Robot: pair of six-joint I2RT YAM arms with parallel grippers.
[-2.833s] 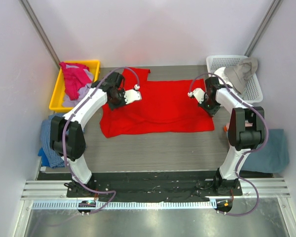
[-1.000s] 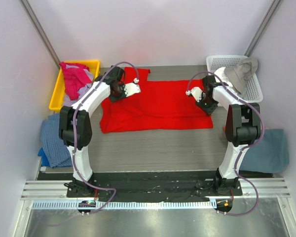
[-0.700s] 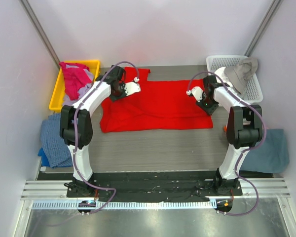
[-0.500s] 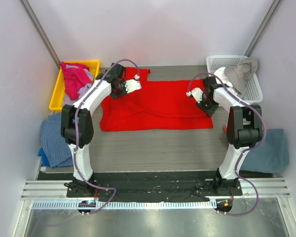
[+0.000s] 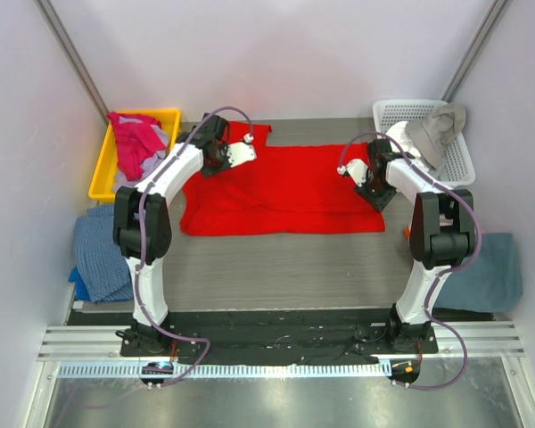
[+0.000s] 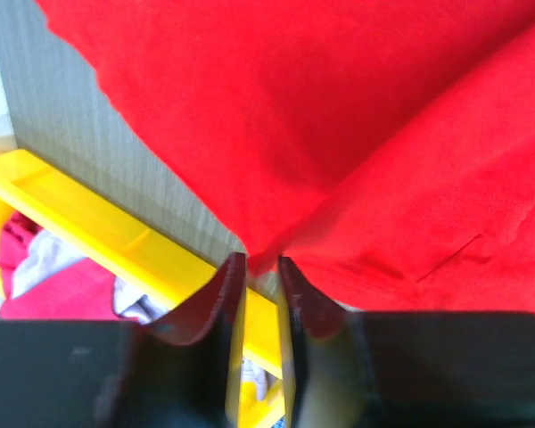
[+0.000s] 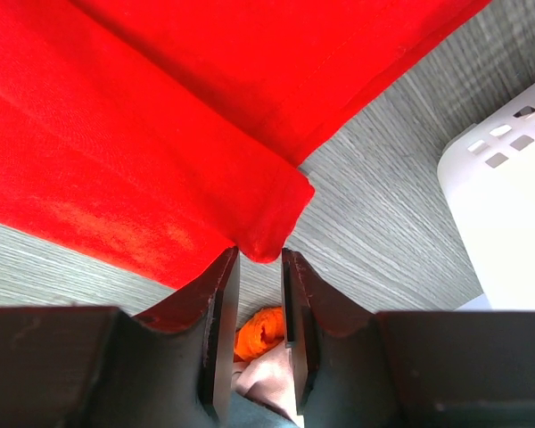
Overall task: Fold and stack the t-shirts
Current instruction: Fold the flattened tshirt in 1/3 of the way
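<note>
A bright red t-shirt (image 5: 285, 192) lies spread and partly folded across the middle of the table. My left gripper (image 5: 216, 165) hangs low over its back left part, near the sleeve. In the left wrist view its jaws (image 6: 257, 260) stand slightly apart, with a point of red cloth (image 6: 357, 134) just at the tips. My right gripper (image 5: 374, 192) is over the shirt's right edge. Its jaws (image 7: 259, 254) are also a little apart, and a folded corner of the shirt (image 7: 160, 143) sits at the tips without being pinched.
A yellow bin (image 5: 102, 178) at the back left holds a magenta-pink shirt (image 5: 134, 143). A white basket (image 5: 464, 160) at the back right carries a grey cloth (image 5: 437, 129). Blue cloth (image 5: 94, 250) lies at the left edge, teal cloth (image 5: 486, 272) at the right, and a small orange thing (image 5: 408, 232) beside it.
The left arm has moved a little back, and the shirt's outline is nearly unchanged. In the last half second both pairs of jaws have parted from the cloth.
</note>
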